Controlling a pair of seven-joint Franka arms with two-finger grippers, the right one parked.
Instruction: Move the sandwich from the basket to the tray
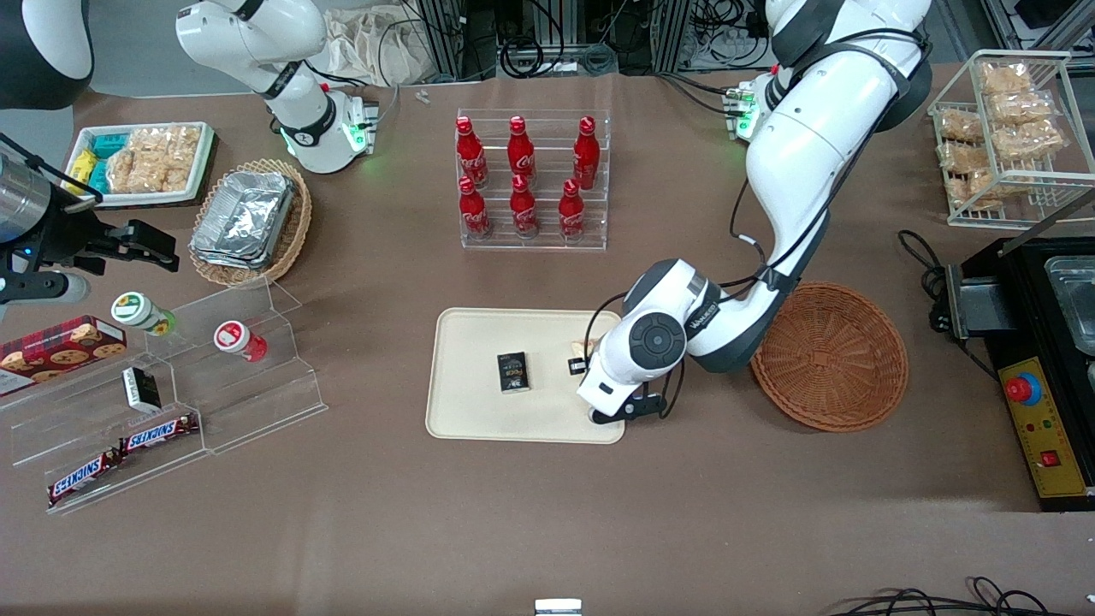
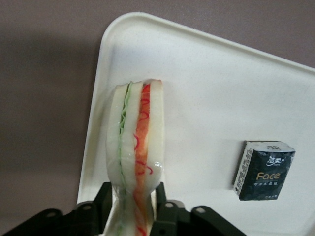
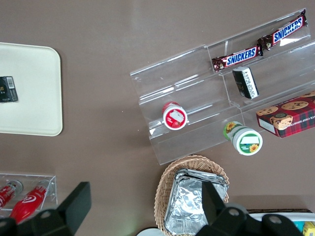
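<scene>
Front view: the gripper point(image 1: 590, 370) is held low over the tray point(image 1: 466, 411), at the tray's edge nearest the basket point(image 1: 843, 376). The basket is seen empty, just beside the tray toward the working arm's end of the surface. Only a pale sliver of the sandwich point(image 1: 582, 346) is visible past the wrist housing. A small black packet point(image 1: 513, 372) lies near the tray's middle, apart from the gripper.

Left wrist view: the sandwich point(image 2: 135, 147) is clamped between the jaws at its lower end, cut edge toward the camera, green and orange-red filling visible. The tray point(image 2: 206, 73) is spread beneath it, yet the sandwich hangs close to the tray's rim, with bare brown surface point(image 2: 44, 98) just past it. The black packet point(image 2: 265, 169) sits well clear of it.

Right wrist view: only a corner of the tray point(image 3: 34, 98) and the packet point(image 3: 7, 89) are caught; gripper and sandwich are not seen.

Risks, as judged: released here, the wedge may tip over the rim and land partly off the tray. Whether it touches the tray yet cannot be told; dropped from height, it may topple or split its layers. The soft bread may also cling to one jaw on opening.
</scene>
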